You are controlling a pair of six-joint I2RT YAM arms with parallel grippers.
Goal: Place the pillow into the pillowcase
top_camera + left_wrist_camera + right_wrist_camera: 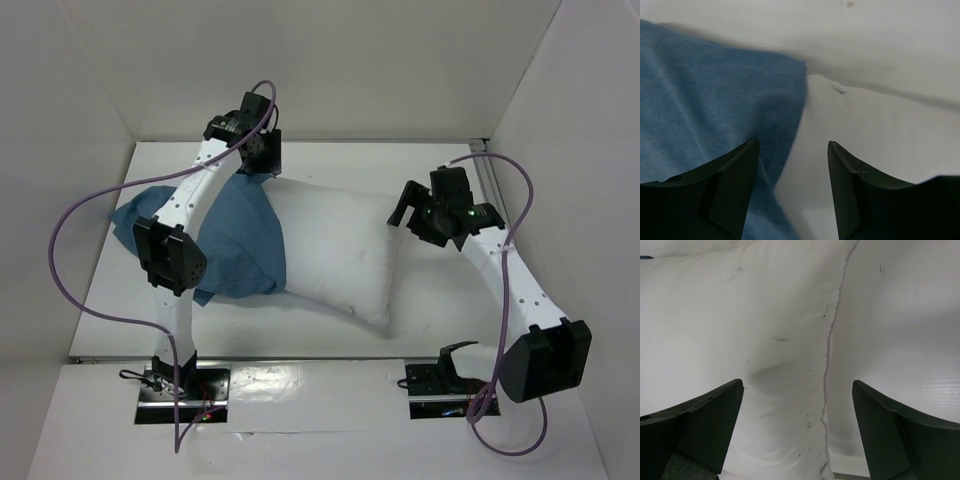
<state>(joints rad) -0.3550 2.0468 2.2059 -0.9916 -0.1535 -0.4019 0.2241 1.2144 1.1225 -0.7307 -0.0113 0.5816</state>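
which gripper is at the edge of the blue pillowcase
The left gripper: the pillowcase edge over the pillow shows just ahead of its open jaws. The right gripper hovers at the pillow's bare white end.

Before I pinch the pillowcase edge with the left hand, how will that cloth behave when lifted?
Probably floppy: the pillowcase lies wrinkled and draped over one end of the pillow, so it should sag from one pinch. Likely light, since its thin edge lies flat against the pillow. It may cling and tug the soft pillow rather than slide freely.
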